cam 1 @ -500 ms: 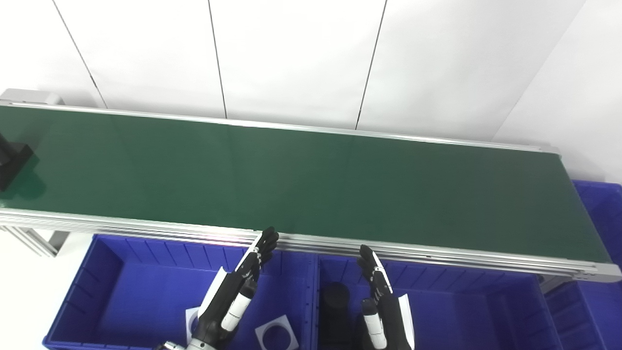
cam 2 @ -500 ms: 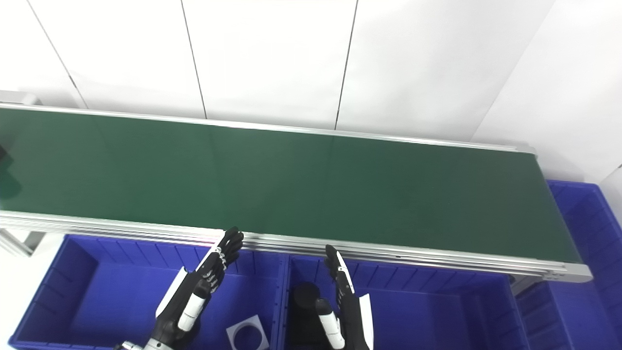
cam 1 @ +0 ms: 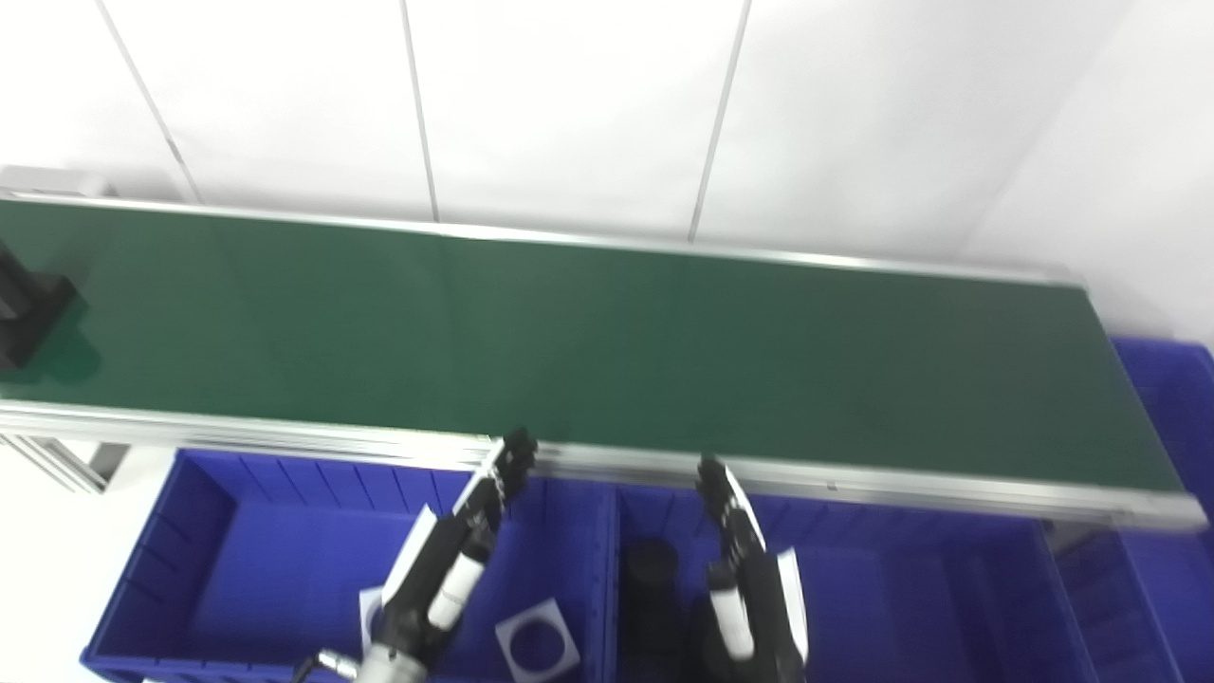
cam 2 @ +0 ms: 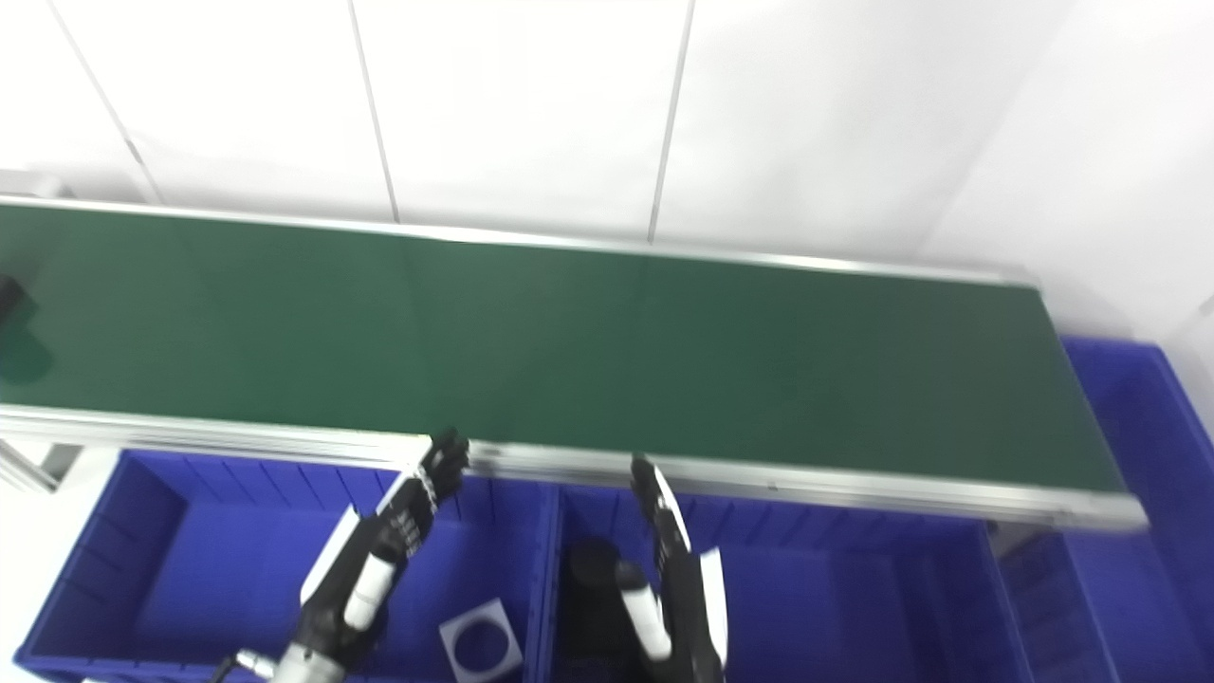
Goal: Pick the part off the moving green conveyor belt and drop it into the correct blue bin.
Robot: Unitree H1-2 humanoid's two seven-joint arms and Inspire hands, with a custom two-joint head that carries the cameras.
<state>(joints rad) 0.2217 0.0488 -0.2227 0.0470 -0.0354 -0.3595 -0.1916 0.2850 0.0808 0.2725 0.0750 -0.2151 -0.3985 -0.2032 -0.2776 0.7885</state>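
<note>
Belt fills the middle of both views, a long green strip running left to right, bare along nearly its whole length. Against half a second ago the whole picture has shifted and blurred a little — the head moved, not the conveyor.

Below its near rail sit two blue bins. Left bin holds a white square plate with a round hole; right bin holds a dark cylinder near the dividing wall. A further blue bin stands past the belt's right end.

Left hand and right hand both hover over the bins, fingers straight and spread, pointing up at the rail, holding nothing. They are placed much as before.

Part is the real change — a dark blocky piece at the belt's far left edge, cut off by the frame in the left eye view and barely showing in the right. It has ridden slightly further in. My guess is that the pick has not begun: the hands are waiting for it to come within reach, and its shape is too hidden to say which bin suits it.
</note>
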